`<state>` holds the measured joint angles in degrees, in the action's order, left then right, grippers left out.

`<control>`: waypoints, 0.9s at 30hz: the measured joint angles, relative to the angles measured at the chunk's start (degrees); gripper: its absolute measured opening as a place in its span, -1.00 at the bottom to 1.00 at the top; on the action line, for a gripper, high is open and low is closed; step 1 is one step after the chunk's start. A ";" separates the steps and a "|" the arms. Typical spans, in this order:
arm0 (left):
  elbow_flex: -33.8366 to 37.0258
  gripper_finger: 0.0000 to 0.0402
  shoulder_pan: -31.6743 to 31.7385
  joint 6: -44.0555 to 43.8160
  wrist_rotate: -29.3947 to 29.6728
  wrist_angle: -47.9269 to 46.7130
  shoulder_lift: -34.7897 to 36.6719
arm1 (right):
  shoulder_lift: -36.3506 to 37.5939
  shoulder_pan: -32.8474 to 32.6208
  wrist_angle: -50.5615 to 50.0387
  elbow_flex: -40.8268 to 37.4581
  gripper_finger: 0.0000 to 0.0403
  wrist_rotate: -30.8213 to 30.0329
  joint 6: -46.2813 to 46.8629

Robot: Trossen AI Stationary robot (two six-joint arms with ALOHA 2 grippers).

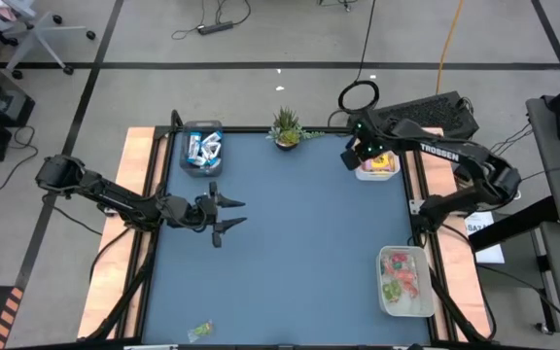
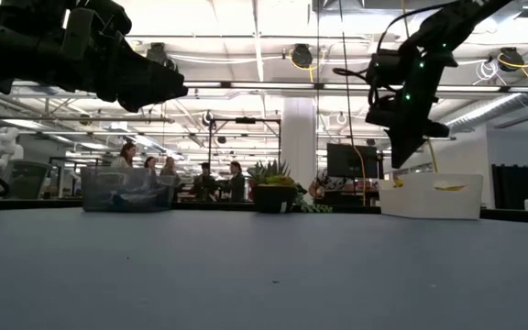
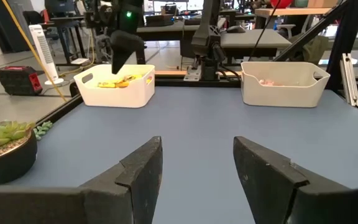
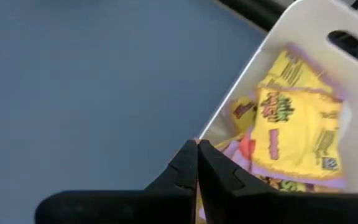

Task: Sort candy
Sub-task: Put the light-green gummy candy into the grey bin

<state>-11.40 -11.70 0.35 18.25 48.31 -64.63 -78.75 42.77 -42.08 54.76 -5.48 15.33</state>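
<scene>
Blue matting covers the table (image 1: 299, 243), with a workshop hall and people behind. Right gripper (image 4: 197, 148), fingers together and empty, hangs over the white bin (image 1: 377, 167) of yellow candy (image 4: 294, 127). Left gripper (image 1: 229, 215) hovers mid-table, fingers apart.

Readable text — only one word you can make out for sure.
On the right arm (image 1: 452, 149), in your high view, white capitals spell "TROSSEN" along the forearm. The yellow packets (image 4: 297, 127) in the white bin (image 4: 272, 43) carry dark and pink print, but you cannot read it — the lettering is too blurred. The paper (image 1: 484, 238) beside the table's right edge has print too small to tell.
</scene>
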 joint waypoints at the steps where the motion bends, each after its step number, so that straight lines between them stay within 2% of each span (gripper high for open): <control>1: 0.00 0.01 0.00 -0.02 -0.02 0.00 -0.01 | -0.29 -0.45 0.09 -0.28 -1.00 -0.06 0.29; 16: 0.00 0.01 0.00 -0.03 -0.02 -0.85 0.01 | -4.06 0.46 4.93 -6.99 -1.00 -0.54 0.01; 18: 0.00 0.01 0.00 0.00 -0.02 -0.85 0.01 | -3.99 0.74 4.51 -6.63 -1.00 -1.66 -1.87; 21: -0.35 0.01 -0.12 0.82 -0.02 -1.49 0.01 | -1.82 0.73 -0.44 -4.47 -1.00 -6.65 -3.88; 24: -2.73 0.00 -1.73 1.54 0.25 -6.01 0.10 | 2.44 -0.36 -3.71 -2.63 -1.00 -9.84 -4.00; 27: -7.76 -0.09 -4.64 1.53 0.25 -18.43 0.10 | 8.45 -3.31 -2.54 -2.84 -1.00 -9.50 -4.72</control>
<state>-19.16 -16.34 1.88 18.50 29.89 -64.53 -70.29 39.46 -44.62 51.92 -14.97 10.62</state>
